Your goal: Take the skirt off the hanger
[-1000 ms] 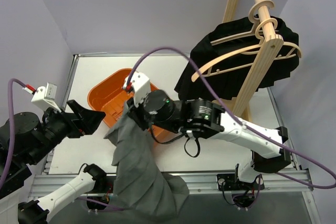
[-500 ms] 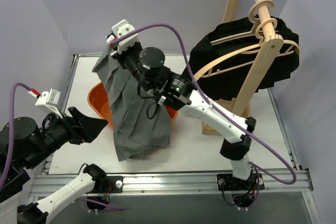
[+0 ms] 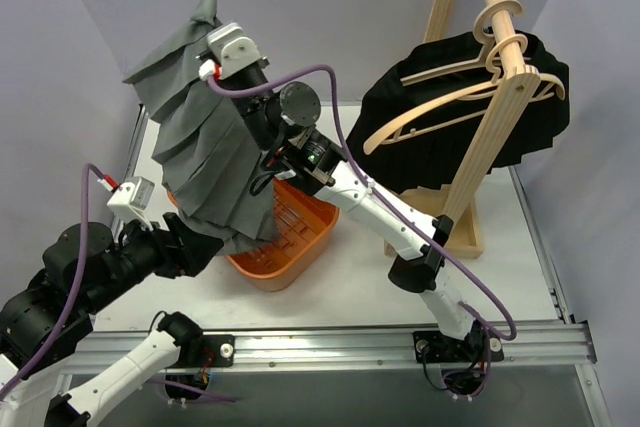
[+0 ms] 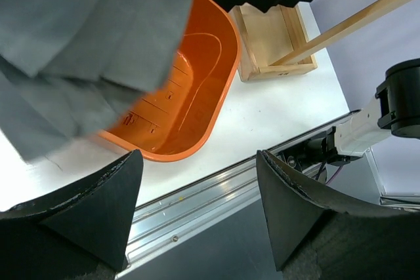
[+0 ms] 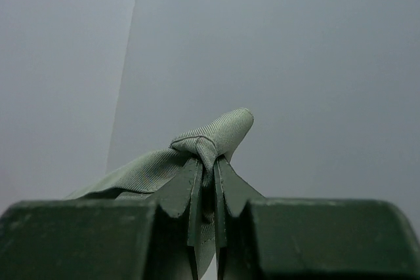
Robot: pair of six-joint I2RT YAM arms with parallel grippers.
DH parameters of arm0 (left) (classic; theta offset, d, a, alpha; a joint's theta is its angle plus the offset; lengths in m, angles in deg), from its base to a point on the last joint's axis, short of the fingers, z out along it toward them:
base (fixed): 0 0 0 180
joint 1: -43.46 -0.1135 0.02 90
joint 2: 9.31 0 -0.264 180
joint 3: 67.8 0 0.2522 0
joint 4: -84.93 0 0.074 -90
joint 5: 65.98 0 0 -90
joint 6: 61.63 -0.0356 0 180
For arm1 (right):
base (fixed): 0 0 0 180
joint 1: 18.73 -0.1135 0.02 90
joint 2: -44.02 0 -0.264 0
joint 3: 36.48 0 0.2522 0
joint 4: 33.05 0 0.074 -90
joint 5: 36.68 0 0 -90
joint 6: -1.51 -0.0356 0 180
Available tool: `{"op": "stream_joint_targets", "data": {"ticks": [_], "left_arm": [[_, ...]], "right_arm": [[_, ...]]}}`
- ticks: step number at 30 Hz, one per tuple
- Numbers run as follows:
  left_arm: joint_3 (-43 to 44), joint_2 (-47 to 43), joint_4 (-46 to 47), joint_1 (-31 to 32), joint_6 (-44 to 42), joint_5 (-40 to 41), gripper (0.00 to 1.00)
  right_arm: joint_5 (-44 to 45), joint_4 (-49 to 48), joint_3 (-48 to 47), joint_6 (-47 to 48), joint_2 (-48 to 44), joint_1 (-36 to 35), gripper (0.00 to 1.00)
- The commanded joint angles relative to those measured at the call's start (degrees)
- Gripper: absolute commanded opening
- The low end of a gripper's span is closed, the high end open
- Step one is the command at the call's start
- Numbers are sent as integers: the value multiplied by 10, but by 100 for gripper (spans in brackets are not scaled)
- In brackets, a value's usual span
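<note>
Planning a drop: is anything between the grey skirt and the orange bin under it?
Nothing visible. The grey skirt hangs from the right claw, hem over the orange bin; the open left claw sits beside it.

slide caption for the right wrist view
Right pincer shut on a bunched fold of the grey skirt, plain wall behind.

You have the grey pleated skirt (image 3: 205, 162) off the hanger, pinched at its top corner by the right end effector (image 5: 207, 168) and hanging full length, hem over the orange bin (image 3: 300, 237). The wooden hangers (image 3: 440, 102) on the rack carry a black skirt (image 3: 400, 142).
</note>
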Motion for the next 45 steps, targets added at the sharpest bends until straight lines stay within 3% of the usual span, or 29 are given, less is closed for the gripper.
{"op": "stream_joint_targets", "data": {"ticks": [1, 7, 15, 26, 37, 45], "left_arm": [[-3, 1, 51, -3, 8, -12, 79], [18, 2, 4, -3, 4, -4, 79], [22, 3, -2, -3, 18, 11, 79], [64, 28, -34, -3, 12, 35, 79], [205, 101, -67, -4, -5, 37, 78], [246, 126, -72, -3, 11, 26, 77]], "right_arm": [[-39, -140, -27, 1, -9, 38, 0], [-48, -146, -6, -59, -6, 71, 0], [-29, -113, 134, -130, -68, 48, 0], [49, -52, 236, -76, -171, -37, 0], [112, 31, 442, -159, -346, -30, 0], [98, 84, 546, -226, -381, 3, 0]]}}
